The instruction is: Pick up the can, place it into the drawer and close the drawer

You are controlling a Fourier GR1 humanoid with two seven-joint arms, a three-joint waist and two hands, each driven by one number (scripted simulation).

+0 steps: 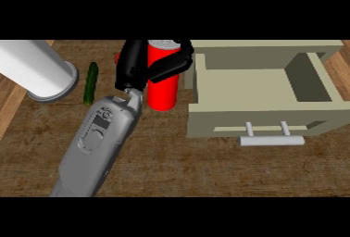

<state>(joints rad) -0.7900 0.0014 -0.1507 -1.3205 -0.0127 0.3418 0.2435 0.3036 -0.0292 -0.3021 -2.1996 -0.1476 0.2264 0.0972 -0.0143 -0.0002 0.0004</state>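
The red can [164, 88] stands upright just left of the open beige drawer [259, 122], its silver top showing at the back. My left hand [133, 65] comes in from the can's left, and its fingers [171, 62] curl round the can's upper part. The hand hides the can's upper left side. Whether the can's base touches the counter I cannot tell. The drawer's inside is bare, and its grey bar handle [271, 140] points toward me. My right hand does not show.
A large white cylinder [34, 69] lies at the upper left. A thin green cucumber [90, 83] lies between it and my hand. Dark wooden counter [205, 166] stretches in front of the drawer.
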